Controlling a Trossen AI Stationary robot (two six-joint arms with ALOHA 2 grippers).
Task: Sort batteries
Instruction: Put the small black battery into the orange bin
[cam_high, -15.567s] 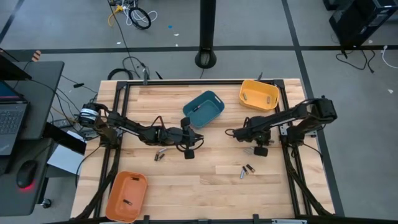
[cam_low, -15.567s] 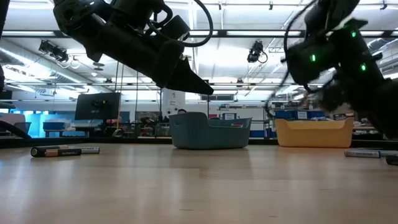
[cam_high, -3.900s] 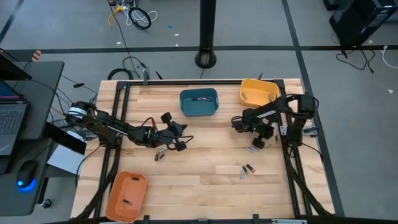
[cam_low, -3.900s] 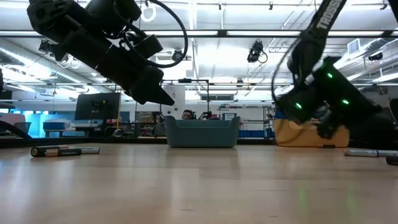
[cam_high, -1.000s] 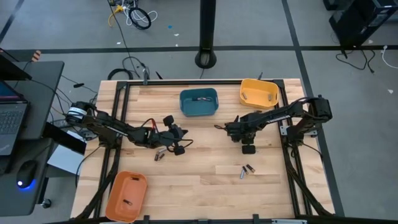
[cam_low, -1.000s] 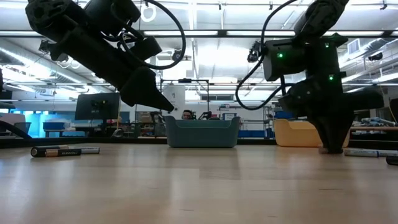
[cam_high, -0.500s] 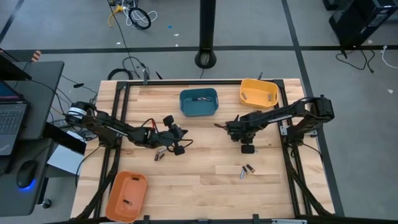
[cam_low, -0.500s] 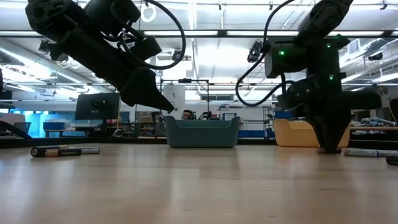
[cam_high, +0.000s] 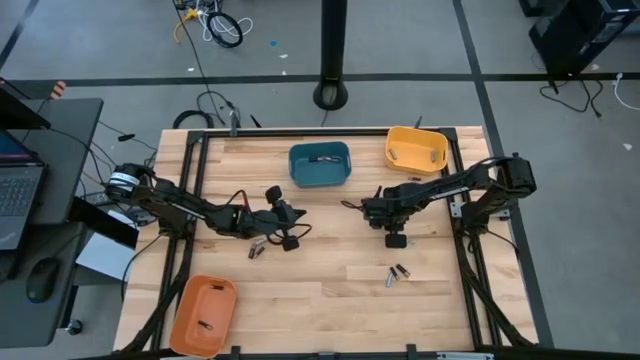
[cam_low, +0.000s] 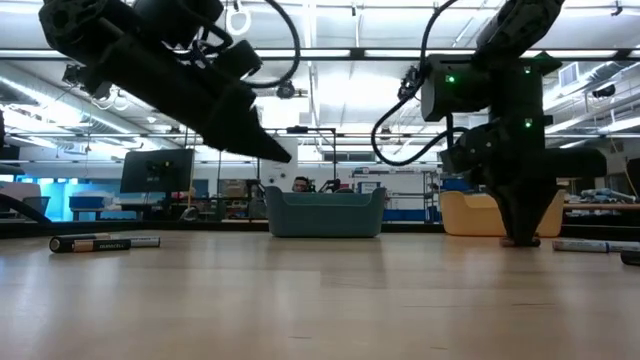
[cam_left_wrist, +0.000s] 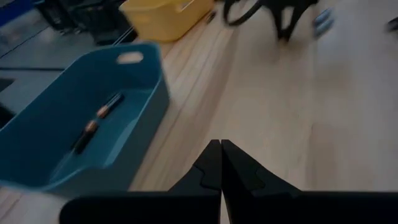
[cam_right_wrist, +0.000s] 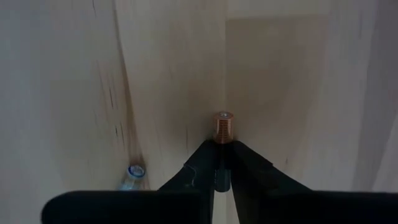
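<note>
My right gripper (cam_right_wrist: 222, 144) points down at the table right of centre (cam_high: 397, 239), shut on a small battery (cam_right_wrist: 222, 127) with a copper-coloured end. Another battery (cam_right_wrist: 132, 176) lies loose close by. Three batteries (cam_high: 395, 273) lie nearer the table's front, and three more (cam_high: 257, 247) lie on the wood beside my left gripper. My left gripper (cam_left_wrist: 221, 145) hovers shut and empty left of centre (cam_high: 298, 224), pointing toward my right arm, past the blue bin (cam_left_wrist: 81, 124), which holds two batteries (cam_left_wrist: 99, 118). My right gripper pinches the battery's dark body (cam_right_wrist: 222, 140) between its two fingertips, coming from above and pointing down. The copper-coloured end (cam_right_wrist: 222, 122) sticks out beyond the fingers. The battery lies on the wooden table.
The blue bin (cam_high: 320, 165) and a yellow bin (cam_high: 416, 150) stand at the far edge, and an orange bin (cam_high: 203, 313) at the near left corner. Bare wood lies between the arms. Black frame rails run along the table's left and right edges.
My left gripper has tipped its fingertips upward a little while shifting its place. My right gripper stays down at the table over the battery.
</note>
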